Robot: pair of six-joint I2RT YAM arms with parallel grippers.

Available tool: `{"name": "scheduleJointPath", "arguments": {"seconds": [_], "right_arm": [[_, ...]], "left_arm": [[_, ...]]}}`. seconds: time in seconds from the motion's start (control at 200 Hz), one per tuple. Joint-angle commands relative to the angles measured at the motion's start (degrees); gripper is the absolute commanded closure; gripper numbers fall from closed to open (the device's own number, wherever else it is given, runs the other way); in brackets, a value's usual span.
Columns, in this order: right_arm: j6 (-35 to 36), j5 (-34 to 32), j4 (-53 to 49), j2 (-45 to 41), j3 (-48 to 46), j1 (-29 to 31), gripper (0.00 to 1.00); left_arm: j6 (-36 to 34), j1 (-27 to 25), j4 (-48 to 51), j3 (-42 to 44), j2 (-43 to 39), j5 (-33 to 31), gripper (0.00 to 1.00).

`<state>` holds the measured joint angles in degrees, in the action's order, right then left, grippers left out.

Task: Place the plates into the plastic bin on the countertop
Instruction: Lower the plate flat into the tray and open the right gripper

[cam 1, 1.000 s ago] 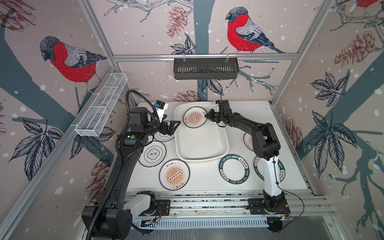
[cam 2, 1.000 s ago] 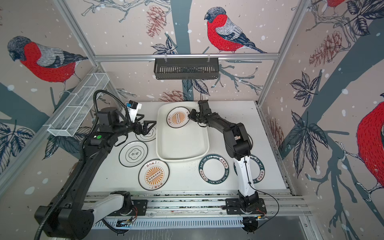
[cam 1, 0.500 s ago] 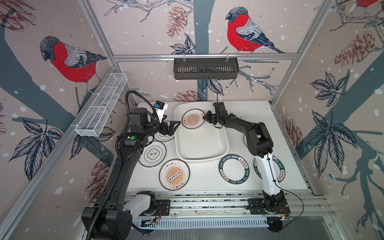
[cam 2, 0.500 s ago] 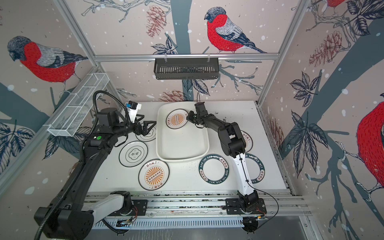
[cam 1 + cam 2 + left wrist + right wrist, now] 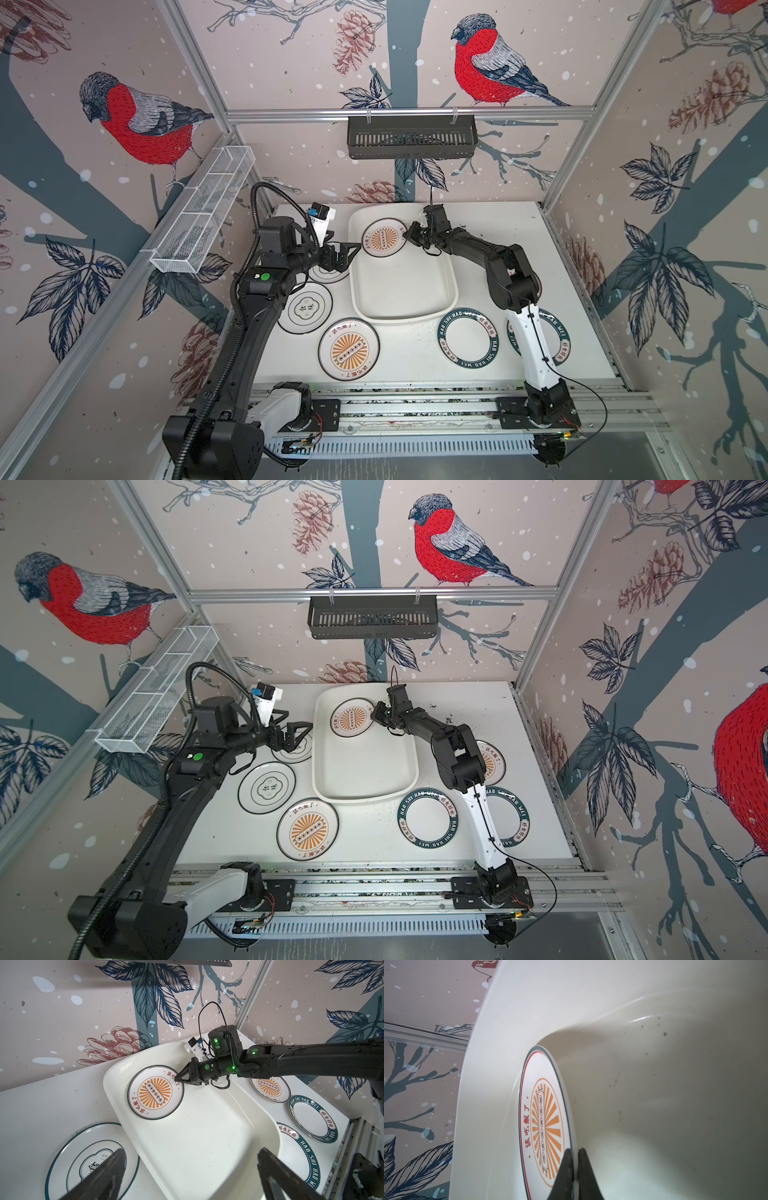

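The speckled white bench point(image 5: 415, 370) bears the plastic bin point(image 5: 403, 286) mid-back. Left of the bin lie a thin-rimmed plate point(image 5: 304, 307), a half-hidden plate point(image 5: 324, 276) and a sunburst plate point(image 5: 349, 349). To the right lie a green-rimmed plate point(image 5: 467, 337), its twin point(image 5: 559, 332) and a second sunburst plate point(image 5: 494, 762).

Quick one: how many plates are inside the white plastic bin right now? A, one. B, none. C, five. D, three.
A: only the sunburst plate sits inside the plastic bin, its rim pinched by the right gripper.
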<state>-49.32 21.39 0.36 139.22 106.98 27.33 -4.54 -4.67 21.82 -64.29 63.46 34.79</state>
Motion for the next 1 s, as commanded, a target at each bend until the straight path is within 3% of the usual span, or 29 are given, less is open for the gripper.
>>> {"name": "scheduleJointPath", "arguments": {"seconds": [0.0,0.49,0.665,0.996], "right_arm": [[-0.25,0.76,1.85,0.62,0.52,0.1,0.9],[0.69,-0.15,0.86,2.02,0.79,0.26,0.81],[1.4,-1.25,-0.92,1.88,1.3,0.22,0.71],[4.45,-5.25,-5.9,0.01,2.57,0.38,0.62]], "left_arm": [[-0.22,-0.08,-1.9,0.09,-0.2,1.5,0.02],[-0.21,-0.08,-2.05,0.13,-0.09,1.65,0.02],[-0.12,-0.08,-2.16,0.13,0.03,1.74,0.02],[-0.17,-0.08,-2.14,0.13,0.02,2.21,0.02]]}}
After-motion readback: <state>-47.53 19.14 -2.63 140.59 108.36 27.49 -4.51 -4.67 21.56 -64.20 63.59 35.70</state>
